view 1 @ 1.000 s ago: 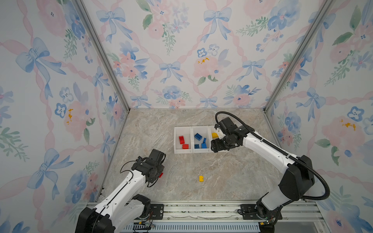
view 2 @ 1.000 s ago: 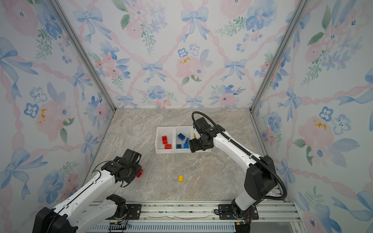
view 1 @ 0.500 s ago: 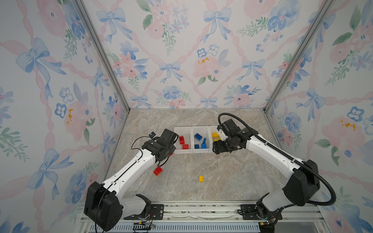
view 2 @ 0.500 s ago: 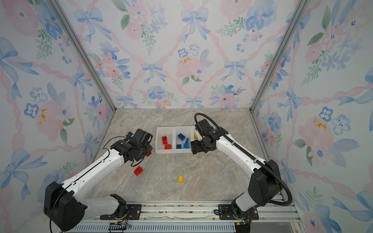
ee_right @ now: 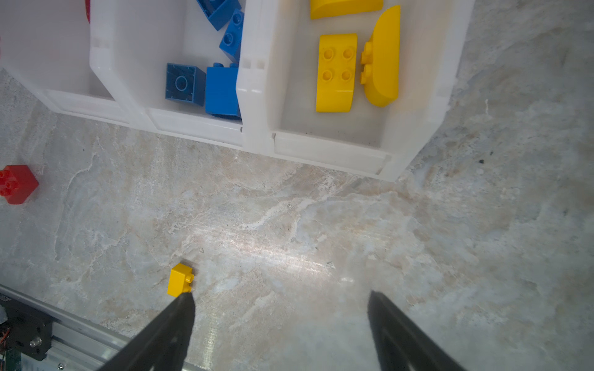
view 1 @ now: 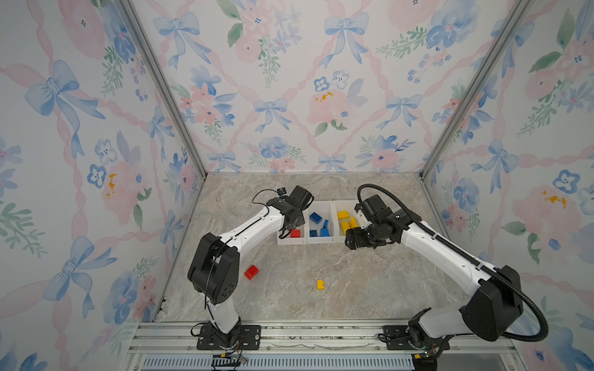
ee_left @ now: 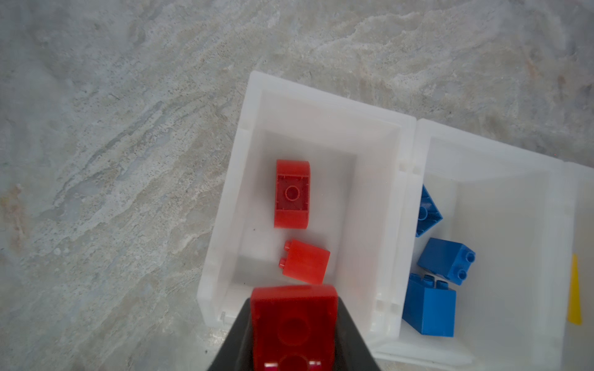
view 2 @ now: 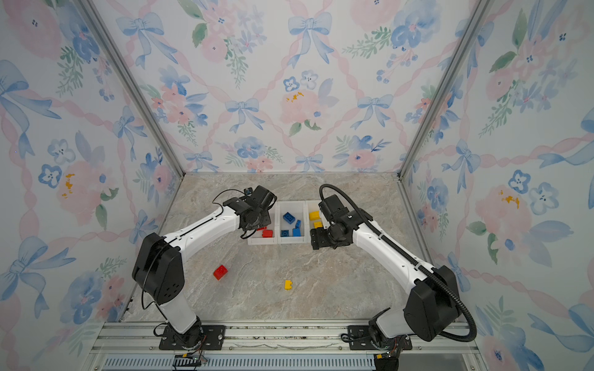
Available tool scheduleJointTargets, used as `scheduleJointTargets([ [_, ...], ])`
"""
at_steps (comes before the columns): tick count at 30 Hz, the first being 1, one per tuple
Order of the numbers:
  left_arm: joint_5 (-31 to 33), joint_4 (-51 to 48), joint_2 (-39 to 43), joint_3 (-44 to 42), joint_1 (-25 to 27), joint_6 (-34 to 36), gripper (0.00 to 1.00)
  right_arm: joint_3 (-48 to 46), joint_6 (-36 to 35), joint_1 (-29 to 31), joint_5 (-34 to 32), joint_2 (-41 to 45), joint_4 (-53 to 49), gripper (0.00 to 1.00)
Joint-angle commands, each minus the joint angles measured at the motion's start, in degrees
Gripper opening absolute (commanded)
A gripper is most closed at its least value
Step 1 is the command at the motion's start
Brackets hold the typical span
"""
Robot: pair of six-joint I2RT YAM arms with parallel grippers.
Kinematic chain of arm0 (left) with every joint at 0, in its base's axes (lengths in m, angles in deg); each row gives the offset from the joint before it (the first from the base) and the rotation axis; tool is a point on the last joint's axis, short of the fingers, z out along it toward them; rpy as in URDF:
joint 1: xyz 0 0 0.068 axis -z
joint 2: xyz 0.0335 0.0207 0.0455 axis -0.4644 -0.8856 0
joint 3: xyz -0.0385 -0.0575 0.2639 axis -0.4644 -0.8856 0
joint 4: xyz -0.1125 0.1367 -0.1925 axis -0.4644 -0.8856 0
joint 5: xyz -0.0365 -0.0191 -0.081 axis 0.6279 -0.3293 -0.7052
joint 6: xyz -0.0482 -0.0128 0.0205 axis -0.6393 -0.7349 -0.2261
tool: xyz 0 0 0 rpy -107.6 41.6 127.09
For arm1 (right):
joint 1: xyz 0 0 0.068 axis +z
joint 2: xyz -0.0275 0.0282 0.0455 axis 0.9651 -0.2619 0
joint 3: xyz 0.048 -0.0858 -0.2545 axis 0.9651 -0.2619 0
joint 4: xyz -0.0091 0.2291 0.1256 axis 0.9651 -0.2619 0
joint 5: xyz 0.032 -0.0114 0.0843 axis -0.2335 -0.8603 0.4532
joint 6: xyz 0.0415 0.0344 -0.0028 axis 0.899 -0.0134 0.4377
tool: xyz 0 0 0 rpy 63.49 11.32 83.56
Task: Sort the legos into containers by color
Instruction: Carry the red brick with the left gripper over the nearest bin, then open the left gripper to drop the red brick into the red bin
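My left gripper is clamped on the held red brick, its jaws pressed against two opposite sides. It hangs over the near end of the left bin. That bin is the left one of three white bins joined in a row at the far middle of the table. Two red bricks already lie on its floor, so I judge this load only needs letting go.

My right gripper has its jaws spread wide with nothing between them. It hovers over bare table just in front of the right bin.

The sorting looks mostly done. The middle bin holds four blue bricks, and I see no blue anywhere on the table. The right bin holds three yellow bricks. No bin shows a wrong colour.

Two pieces are left outside. The loose red brick sits on the near left of the table, close beside my left arm's elbow and well apart from the bins. The loose yellow brick lies near the middle of the table, toward the near edge.

As I judge it, three moves remain: drop this red one, fetch the other red one with my left side, and fetch the yellow one with my empty right side.
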Motion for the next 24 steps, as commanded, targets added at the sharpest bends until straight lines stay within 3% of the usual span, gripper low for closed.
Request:
scheduleJointTargets([
  [1, 0.5, 1.7, -2.8, 2.3, 0.2, 6.0, 0.16, -1.8, 1.4, -0.8, 0.2, 2.4, -0.3, 0.88],
  [13, 0.3, 6.6, -8.9, 5.1, 0.2, 10.5, 0.20, -3.9, 2.5, -1.2, 0.1, 4.5, -0.4, 0.90],
  [19, 0.4, 7.2, -9.8, 4.9, 0.3, 9.8, 0.46, -3.9, 2.8, -1.2, 0.4, 4.6, -0.4, 0.90],
  [24, 0.5, 7.8, -9.1, 4.1, 0.2, 9.5, 0.55, -3.8, 3.0, -1.1, 0.5, 4.6, -0.5, 0.91],
])
